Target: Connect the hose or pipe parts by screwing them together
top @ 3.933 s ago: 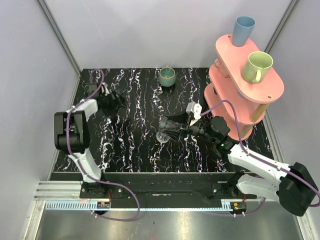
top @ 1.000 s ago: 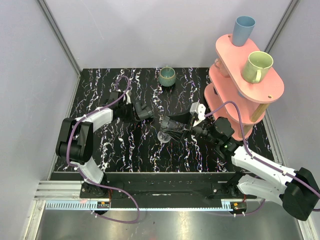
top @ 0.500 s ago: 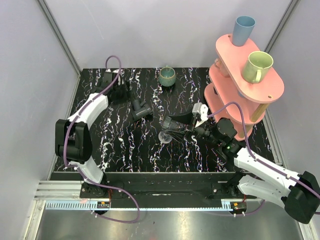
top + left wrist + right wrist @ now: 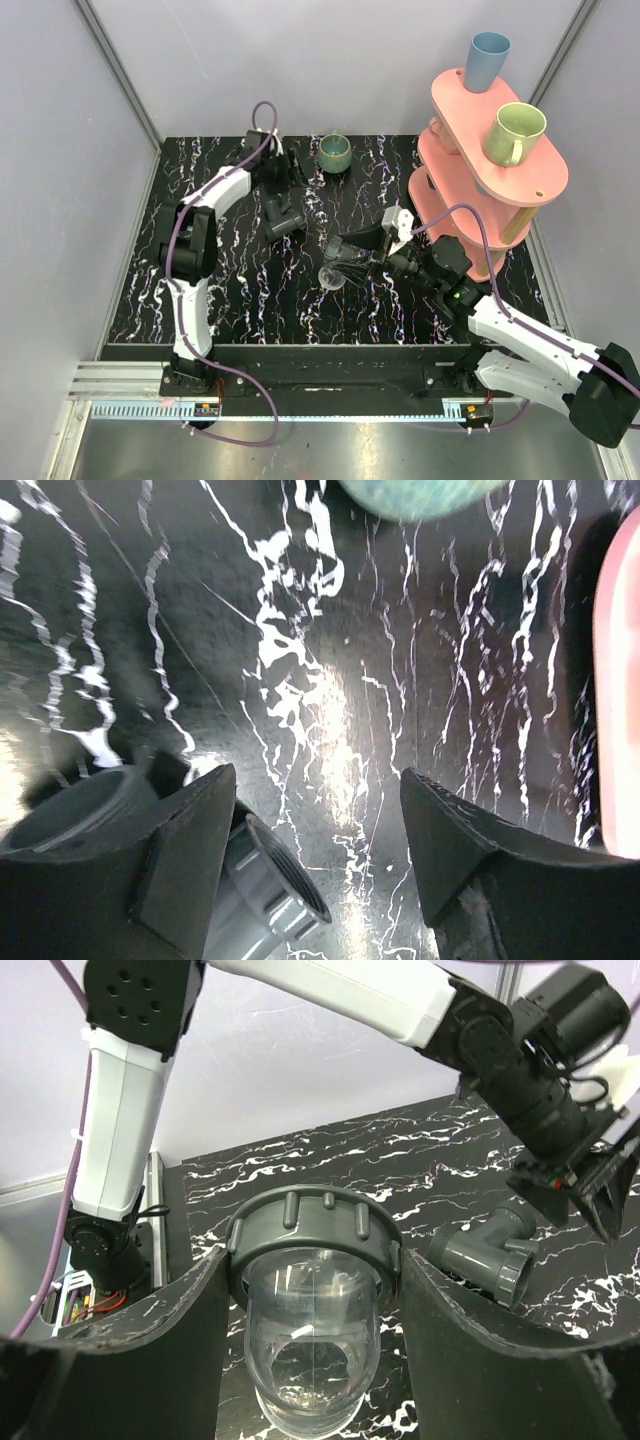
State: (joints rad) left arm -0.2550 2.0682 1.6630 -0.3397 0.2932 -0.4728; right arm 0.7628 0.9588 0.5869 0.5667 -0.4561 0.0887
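The dark grey elbow pipe fitting [image 4: 282,218] lies loose on the black marbled table, its threaded mouth [image 4: 262,878] showing beside my left finger. My left gripper [image 4: 291,171] [image 4: 315,780] hovers just behind it, open, with nothing between its fingers. My right gripper [image 4: 346,250] [image 4: 312,1272] is shut on the clear connector [image 4: 330,270] [image 4: 312,1320], gripping it at its dark grey ribbed ring, dome end toward the wrist camera. In the right wrist view the elbow [image 4: 490,1255] lies beyond and right of the connector, apart from it.
A small green cup [image 4: 334,153] [image 4: 415,495] stands at the back, close to my left gripper. A pink tiered stand [image 4: 480,190] with a blue cup [image 4: 487,60] and a pale green mug [image 4: 515,133] fills the back right.
My left gripper opened and let go of the elbow, which stays on the table. The arm then swung back and right toward the green cup. My right gripper has barely moved.
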